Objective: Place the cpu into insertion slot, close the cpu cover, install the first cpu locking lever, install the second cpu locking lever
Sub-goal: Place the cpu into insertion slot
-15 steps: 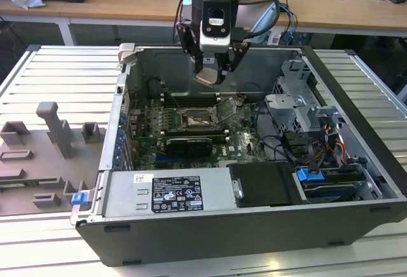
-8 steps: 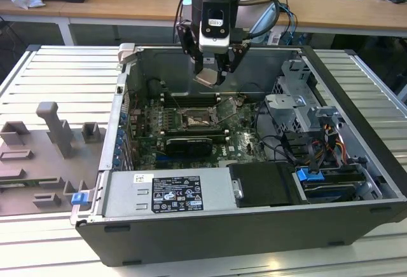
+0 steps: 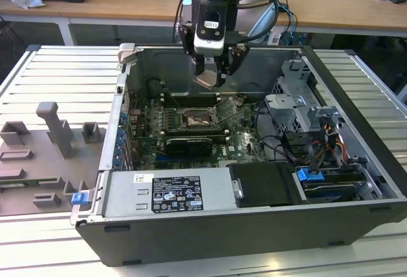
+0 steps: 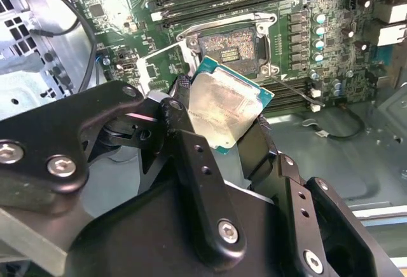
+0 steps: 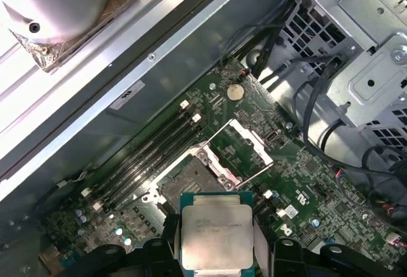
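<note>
My gripper (image 3: 213, 79) hangs inside the open computer case, shut on the cpu (image 3: 206, 81), a small square chip with a pale silver face and a green edge. In the second wrist view the cpu (image 4: 224, 107) (image 5: 216, 229) sits tilted between the black fingers (image 4: 184, 121) (image 5: 167, 242). It is held in the air a little above and behind the insertion slot (image 3: 193, 120) (image 4: 229, 47) (image 5: 188, 185), which lies bare on the green board. The cpu cover (image 3: 227, 108) (image 4: 151, 67) (image 5: 247, 148) stands swung open beside the slot.
Long black memory slots (image 3: 191, 99) run just behind the socket and a black graphics card (image 3: 188, 143) lies in front of it. A grey power supply (image 3: 168, 194), a metal drive cage (image 3: 305, 108) with cables and the case walls (image 3: 124, 93) close in the space.
</note>
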Robot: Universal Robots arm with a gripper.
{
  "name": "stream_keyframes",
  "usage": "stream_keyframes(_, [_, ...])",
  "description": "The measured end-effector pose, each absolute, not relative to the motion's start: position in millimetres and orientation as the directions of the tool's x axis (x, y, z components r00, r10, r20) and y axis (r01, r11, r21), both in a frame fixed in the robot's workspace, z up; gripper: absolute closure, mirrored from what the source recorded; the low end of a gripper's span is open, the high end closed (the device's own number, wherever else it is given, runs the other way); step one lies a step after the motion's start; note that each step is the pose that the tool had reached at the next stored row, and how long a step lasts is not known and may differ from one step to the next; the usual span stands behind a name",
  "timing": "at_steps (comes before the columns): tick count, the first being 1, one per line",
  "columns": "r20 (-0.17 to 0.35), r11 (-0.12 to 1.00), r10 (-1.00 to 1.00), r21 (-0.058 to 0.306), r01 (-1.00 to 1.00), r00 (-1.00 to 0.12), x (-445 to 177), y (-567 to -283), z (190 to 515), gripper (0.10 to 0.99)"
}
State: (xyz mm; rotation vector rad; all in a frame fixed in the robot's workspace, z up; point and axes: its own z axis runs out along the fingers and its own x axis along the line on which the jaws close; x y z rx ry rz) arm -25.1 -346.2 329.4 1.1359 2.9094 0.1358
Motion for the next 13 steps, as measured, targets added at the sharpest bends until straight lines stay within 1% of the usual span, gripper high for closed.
stream_keyframes(13, [0.017,0.666,0.743,0.086,0.741,-0.669,-25.1,-346.2,325.3,0.545])
